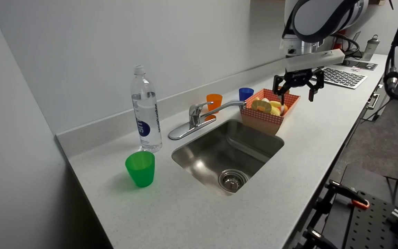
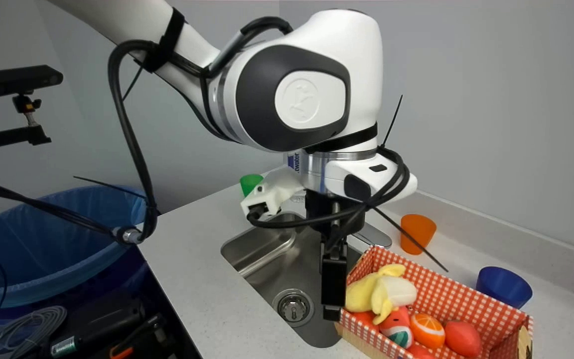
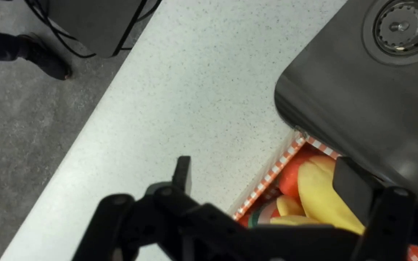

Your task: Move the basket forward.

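Note:
The basket is a shallow red-and-white checked box; its side shows in an exterior view (image 1: 259, 121), and its inner wall in another exterior view (image 2: 446, 284). It sits on the counter against the sink's edge and holds yellow banana-like items and red and orange fruit. My gripper (image 1: 296, 98) is open and empty above the basket's side wall. In the wrist view, the gripper (image 3: 267, 173) straddles the checked rim (image 3: 281, 162). One finger is over the bananas inside, and the other is outside over the counter. I cannot tell if the inner finger touches anything.
The steel sink (image 1: 240, 138) and its faucet (image 1: 196, 116) adjoin the basket. A blue cup (image 2: 503, 286) and an orange cup (image 2: 416, 233) stand by the back wall. A water bottle (image 1: 145, 114) and green cup (image 1: 142, 169) stand beyond the sink. The counter's front edge (image 3: 96, 105) drops to the floor.

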Robot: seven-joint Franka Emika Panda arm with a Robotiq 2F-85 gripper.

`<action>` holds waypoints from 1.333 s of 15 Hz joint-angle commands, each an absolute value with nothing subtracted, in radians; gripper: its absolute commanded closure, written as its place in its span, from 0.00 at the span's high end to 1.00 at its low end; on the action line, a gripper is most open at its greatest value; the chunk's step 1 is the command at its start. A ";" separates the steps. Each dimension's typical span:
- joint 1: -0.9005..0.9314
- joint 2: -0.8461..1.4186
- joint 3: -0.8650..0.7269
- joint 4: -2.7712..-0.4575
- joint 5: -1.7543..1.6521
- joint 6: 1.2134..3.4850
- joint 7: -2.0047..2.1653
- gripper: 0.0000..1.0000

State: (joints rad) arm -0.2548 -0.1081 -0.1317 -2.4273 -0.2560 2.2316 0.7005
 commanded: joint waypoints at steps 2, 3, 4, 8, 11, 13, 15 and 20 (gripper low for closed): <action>-0.244 -0.063 -0.154 -2.348 -0.280 2.175 0.521 1.00; -0.245 -0.057 -0.158 -2.334 -0.274 2.161 0.470 1.00; -0.245 -0.055 -0.161 -2.325 -0.271 2.153 0.436 1.00; -0.244 -0.054 -0.177 -2.284 -0.278 2.099 0.216 1.00; -0.248 -0.052 -0.186 -2.258 -0.310 2.073 0.144 1.00; -0.243 -0.064 -0.187 -2.287 -0.288 2.104 0.171 1.00; -0.243 -0.063 -0.189 -2.281 -0.289 2.100 0.160 1.00; -0.243 -0.063 -0.189 -2.281 -0.289 2.100 0.159 1.00</action>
State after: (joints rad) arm -0.2549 -0.0626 -0.1776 -2.2823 -0.2890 2.1020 0.1588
